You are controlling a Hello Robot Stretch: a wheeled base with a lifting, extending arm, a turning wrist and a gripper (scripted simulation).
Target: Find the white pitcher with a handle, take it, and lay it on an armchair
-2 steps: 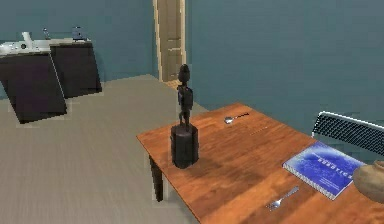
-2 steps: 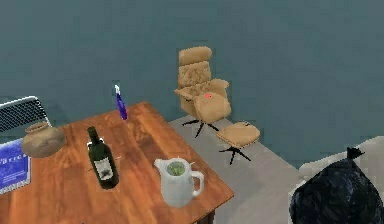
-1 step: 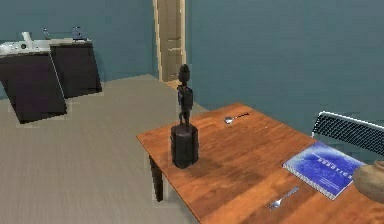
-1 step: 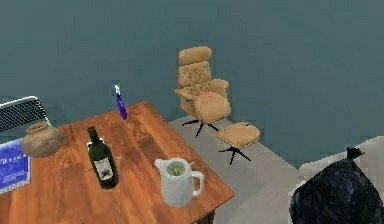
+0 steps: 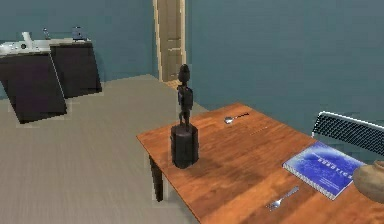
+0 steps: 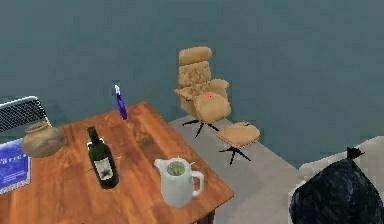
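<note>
Arm side view: the white pitcher point(image 6: 180, 181) is seen upright on the wooden table point(image 6: 140, 135), near the table's 5 o'clock corner, with its handle turned toward 3 o'clock. A dark bottle point(image 6: 101, 160) stands at 9 o'clock of the pitcher, apart from it. A small blue bottle point(image 6: 120, 102) stands near the table's 12 o'clock edge. A tan armchair point(image 6: 198, 82) is placed on the floor at 1 o'clock of the pitcher, past the table edge, and a matching footstool point(image 6: 238, 134) lies at 4 o'clock of the armchair. A black bag point(image 6: 340, 195) is seen at 3 o'clock of the pitcher.

Forward view: a dark statue point(image 5: 184, 120) stands near the table's 10 o'clock corner, and a blue book point(image 5: 322, 165) lies at 4 o'clock of it.

The gripper's state cannot be told.

Progress, as judged: the search is complete, since pitcher and armchair are both located. The pitcher rests on the table, so it is not yet taken. Grasping, carrying and laying it on the armchair seat remain.
</note>
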